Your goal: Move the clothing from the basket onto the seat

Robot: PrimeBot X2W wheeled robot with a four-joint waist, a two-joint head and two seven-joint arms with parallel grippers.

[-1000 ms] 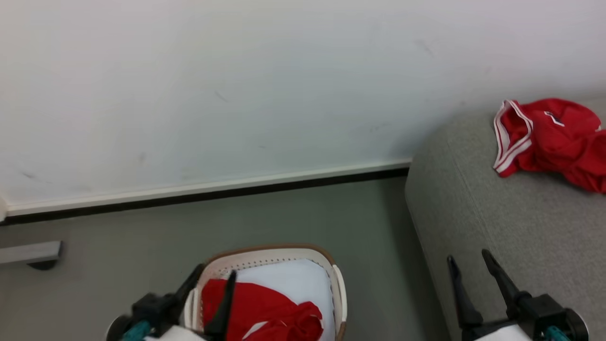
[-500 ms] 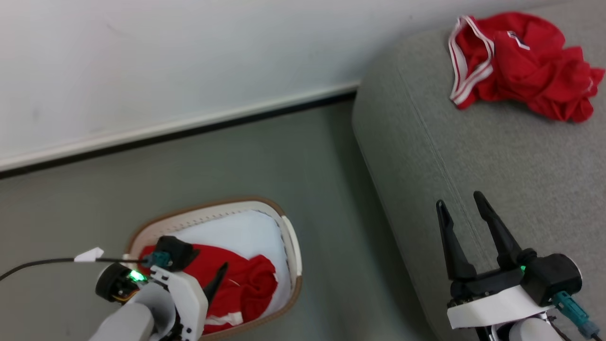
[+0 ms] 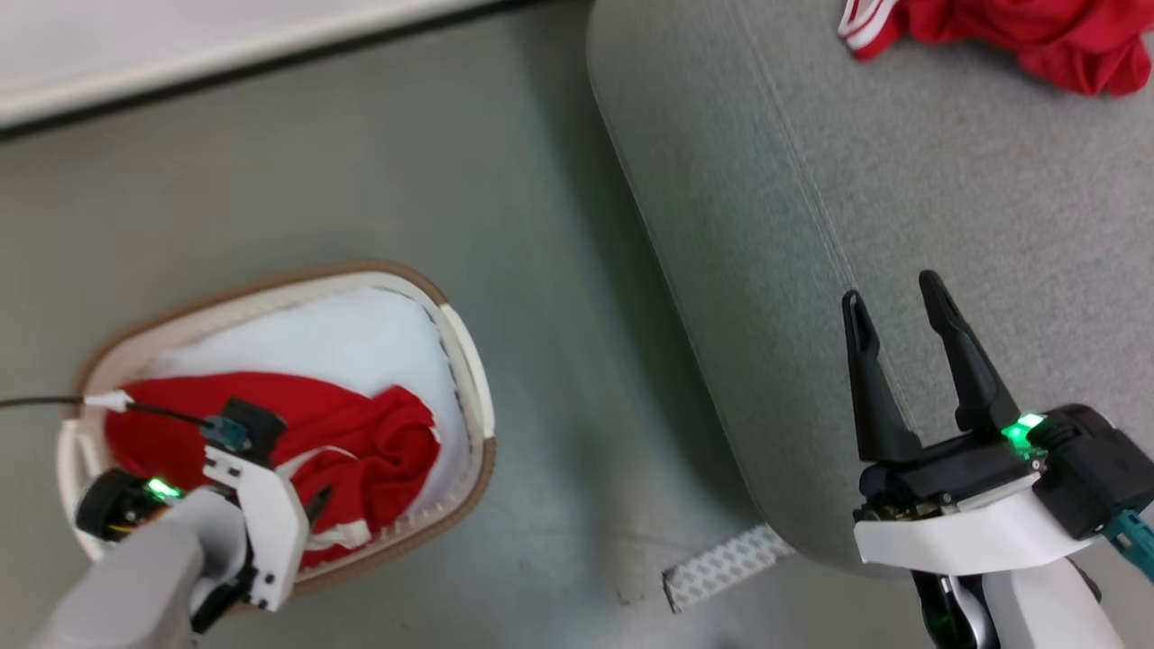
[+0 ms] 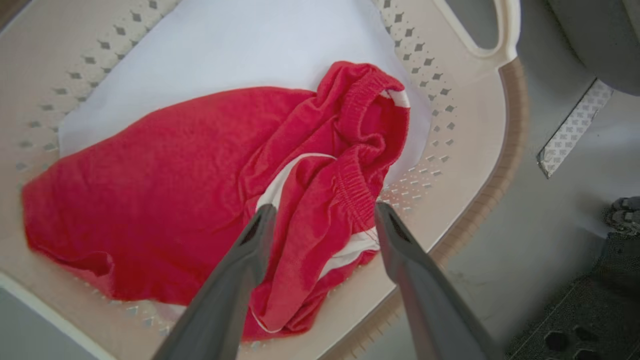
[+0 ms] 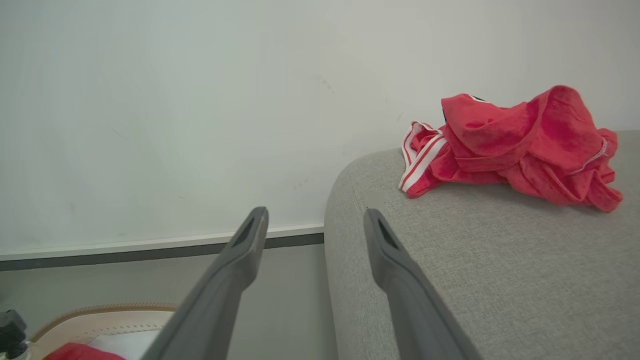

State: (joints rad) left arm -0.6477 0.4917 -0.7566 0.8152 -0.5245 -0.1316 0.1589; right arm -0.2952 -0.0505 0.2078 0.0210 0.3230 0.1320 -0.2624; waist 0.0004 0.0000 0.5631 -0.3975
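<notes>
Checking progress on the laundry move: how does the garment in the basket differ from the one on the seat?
The basket garment lies in the basket; the seat garment lies on the seat. The basket garment is spread out, bunched at one end; the seat garment is a crumpled heap. The left gripper, jaws open, hangs over the basket garment; the right gripper is well short of the seat garment. Both are red with white stripes.

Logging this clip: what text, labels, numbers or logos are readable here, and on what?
None readable.
Crumpled red garment with white stripe trim on the grey fabric seat: no lettering shows among its folds.
Red garment in the cream perforated plastic basket: plain fabric and white trim.
White strip on the floor: a repeating pattern, no characters.
</notes>
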